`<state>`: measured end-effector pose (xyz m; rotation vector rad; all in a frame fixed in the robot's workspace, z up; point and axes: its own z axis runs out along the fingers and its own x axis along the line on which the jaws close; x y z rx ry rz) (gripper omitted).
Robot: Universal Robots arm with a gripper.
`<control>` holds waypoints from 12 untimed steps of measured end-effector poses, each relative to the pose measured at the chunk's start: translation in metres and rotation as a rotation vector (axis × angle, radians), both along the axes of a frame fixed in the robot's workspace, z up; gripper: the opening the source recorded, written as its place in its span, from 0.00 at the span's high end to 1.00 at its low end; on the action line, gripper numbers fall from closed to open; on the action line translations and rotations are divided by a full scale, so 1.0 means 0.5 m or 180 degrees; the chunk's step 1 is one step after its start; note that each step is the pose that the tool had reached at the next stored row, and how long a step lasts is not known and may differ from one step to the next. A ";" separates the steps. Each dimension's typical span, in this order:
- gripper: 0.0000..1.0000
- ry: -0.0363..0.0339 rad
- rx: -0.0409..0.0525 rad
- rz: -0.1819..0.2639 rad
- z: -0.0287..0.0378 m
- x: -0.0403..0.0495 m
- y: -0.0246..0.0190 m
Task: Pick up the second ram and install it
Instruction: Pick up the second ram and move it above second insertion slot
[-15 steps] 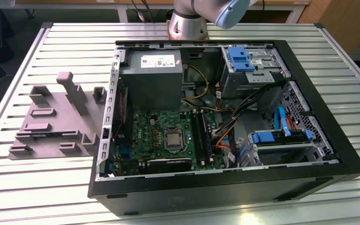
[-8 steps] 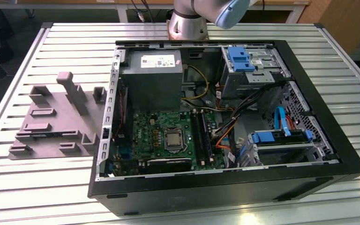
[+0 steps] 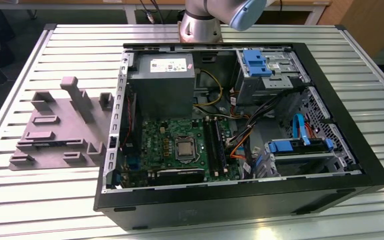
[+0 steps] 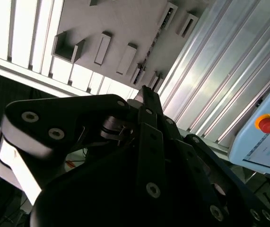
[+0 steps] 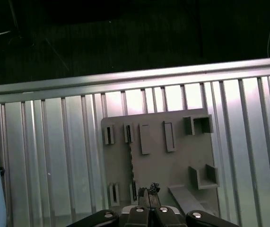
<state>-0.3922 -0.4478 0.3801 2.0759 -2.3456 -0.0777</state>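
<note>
Since the second ram [image 5: 131, 163] stood on edge in its slots on the grey fixture [image 5: 177, 161], out on the worktop [image 5: 54, 156] beside the open computer case [image 3: 245, 202], the job looked to be at the approach, with the pick not yet made. The hand [image 5: 148, 191] hung high over the fixture, roughly above one end of the stick, fingers drawn together and gripping nothing. A grasp would call for them to part and straddle the board's thin edge squarely.
</note>
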 end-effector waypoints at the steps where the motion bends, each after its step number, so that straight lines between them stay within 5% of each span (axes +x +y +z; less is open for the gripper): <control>1: 0.89 0.0000 0.0000 0.0000 0.000 0.000 0.0000; 6: 0.89 0.0000 0.0000 0.0001 0.000 0.000 0.0000; 12: 0.70 0.0000 0.0000 0.0001 0.000 0.000 0.0000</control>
